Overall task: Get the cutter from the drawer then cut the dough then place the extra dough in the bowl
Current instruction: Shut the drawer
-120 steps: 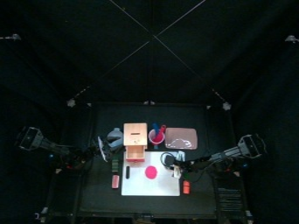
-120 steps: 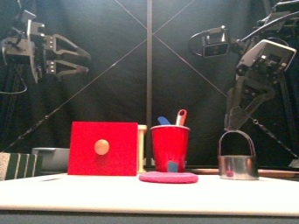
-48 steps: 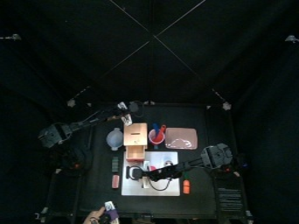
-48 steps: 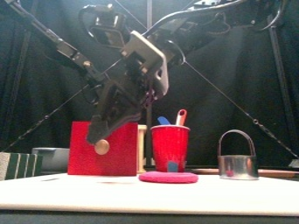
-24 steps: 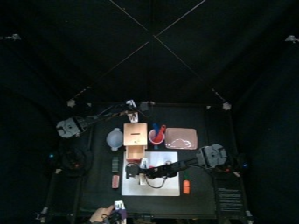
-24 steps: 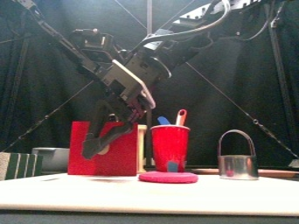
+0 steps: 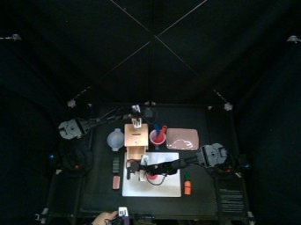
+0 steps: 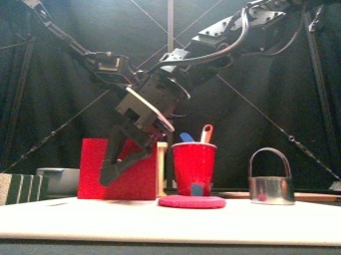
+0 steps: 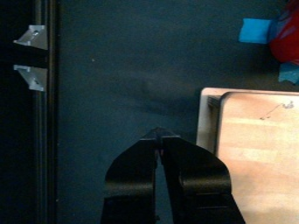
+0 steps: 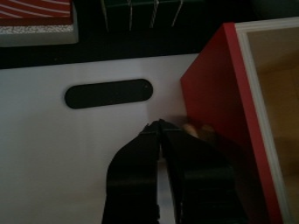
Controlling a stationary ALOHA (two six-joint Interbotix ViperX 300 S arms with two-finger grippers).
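My right gripper [image 8: 130,159] reaches across the table to the wooden box's red drawer front [image 8: 96,177]. In the right wrist view its jaws [image 10: 166,131] are shut beside the small pale knob against the red front [image 10: 228,96]. The pink dough disc [image 8: 192,202] lies on the white board [image 7: 172,186], in front of the red cup [image 8: 194,164]. The metal cutter [image 8: 272,181] stands upright at the right. My left gripper [image 9: 158,133] hovers over the table behind the box [image 7: 135,136], its jaws a narrow slit apart with nothing between them.
The blue-grey bowl [image 7: 114,139] sits left of the box and the pink tray [image 7: 185,138] right of the cup. A red toy [image 7: 116,181] lies off the board's left edge. An orange one [image 7: 186,186] lies at its right edge.
My right gripper has come down and leftward onto the drawer front, and now covers the knob. The left arm has stretched further out, its gripper a little nearer the box's back.
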